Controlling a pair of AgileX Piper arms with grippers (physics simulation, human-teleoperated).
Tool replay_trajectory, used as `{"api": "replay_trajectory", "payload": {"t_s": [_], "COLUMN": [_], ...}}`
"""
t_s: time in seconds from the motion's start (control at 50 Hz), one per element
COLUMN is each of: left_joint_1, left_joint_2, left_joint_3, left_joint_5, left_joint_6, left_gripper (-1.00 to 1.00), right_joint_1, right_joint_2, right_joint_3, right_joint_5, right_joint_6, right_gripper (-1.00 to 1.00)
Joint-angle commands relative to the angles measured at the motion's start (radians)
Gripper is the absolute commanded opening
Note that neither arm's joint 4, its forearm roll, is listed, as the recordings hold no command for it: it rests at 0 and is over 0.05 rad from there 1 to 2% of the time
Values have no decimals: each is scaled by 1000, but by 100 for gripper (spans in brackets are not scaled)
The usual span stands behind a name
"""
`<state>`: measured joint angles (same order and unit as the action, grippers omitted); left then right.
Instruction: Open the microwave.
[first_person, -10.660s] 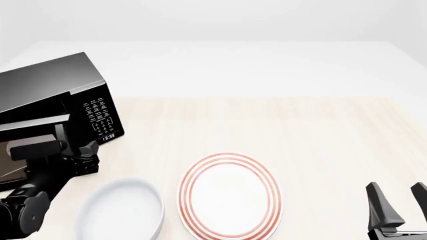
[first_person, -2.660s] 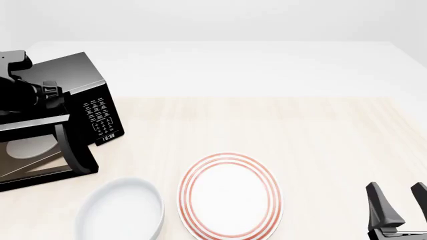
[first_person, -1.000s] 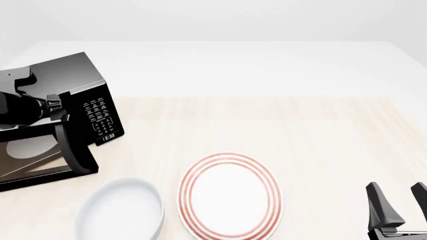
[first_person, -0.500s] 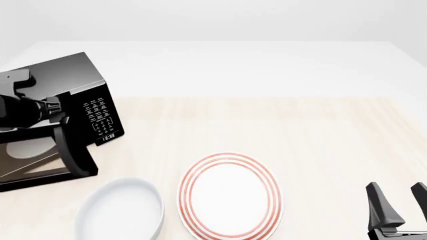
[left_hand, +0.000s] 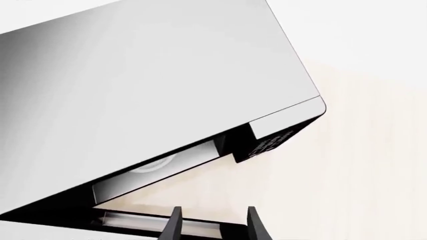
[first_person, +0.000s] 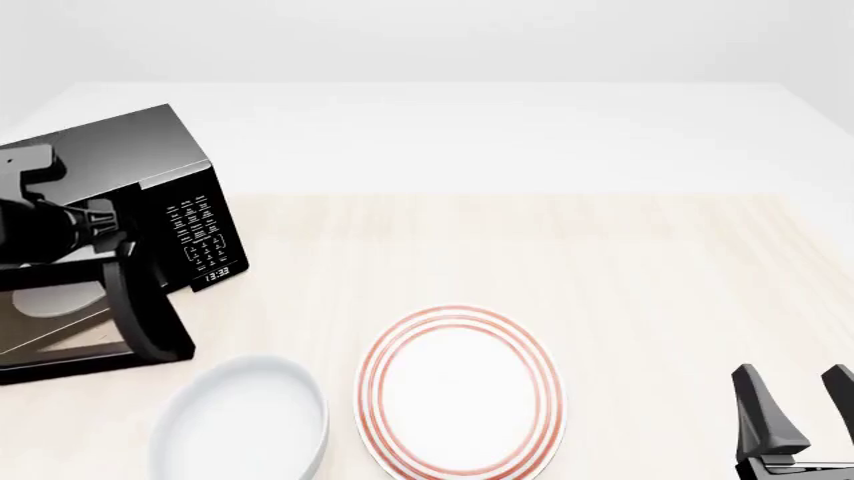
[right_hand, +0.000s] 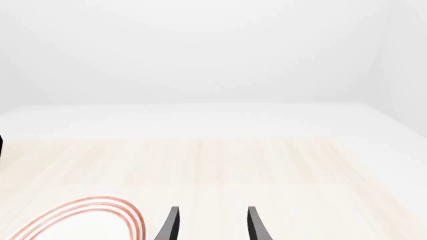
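Hovering over the microwave (first_person: 160, 190), the left gripper (left_hand: 213, 222) has jaws parted, gripping nothing; descending carelessly risks knocking the ajar door shut

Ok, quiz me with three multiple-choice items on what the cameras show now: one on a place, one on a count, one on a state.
1. Where does the microwave stand on the table in the front view?
A. far left
B. centre
C. far right

2. How many dishes lie in front of it?
A. one
B. two
C. four

3. What is the state of the microwave door?
A. shut flush
B. swung partly open
C. lying on the table, detached

Answers:
1. A: the black body sits at the left edge of the front view.
2. B: a plain white bowl and a red-ringed plate are the only dishes.
3. B: the door angles away from the body, showing the cavity, and the left claw is over its edge, as the left wrist view shows.
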<state>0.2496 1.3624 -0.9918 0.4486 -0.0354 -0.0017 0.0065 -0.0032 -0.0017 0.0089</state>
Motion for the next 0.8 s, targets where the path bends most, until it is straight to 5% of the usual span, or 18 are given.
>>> {"api": "replay_trajectory", "payload": {"t_s": [0.02, 0.8], "left_joint_1": [18, 29], "left_joint_2": [9, -66], "left_joint_3": [51, 117], "left_joint_5": [4, 12], "left_joint_6": [-14, -9], "left_gripper": [100, 100], "right_joint_1": [0, 0], "right_joint_2": [0, 0], "right_joint_3": [0, 0], "right_joint_5": [0, 0], "right_joint_6": [0, 0], "right_gripper": [100, 100]}}
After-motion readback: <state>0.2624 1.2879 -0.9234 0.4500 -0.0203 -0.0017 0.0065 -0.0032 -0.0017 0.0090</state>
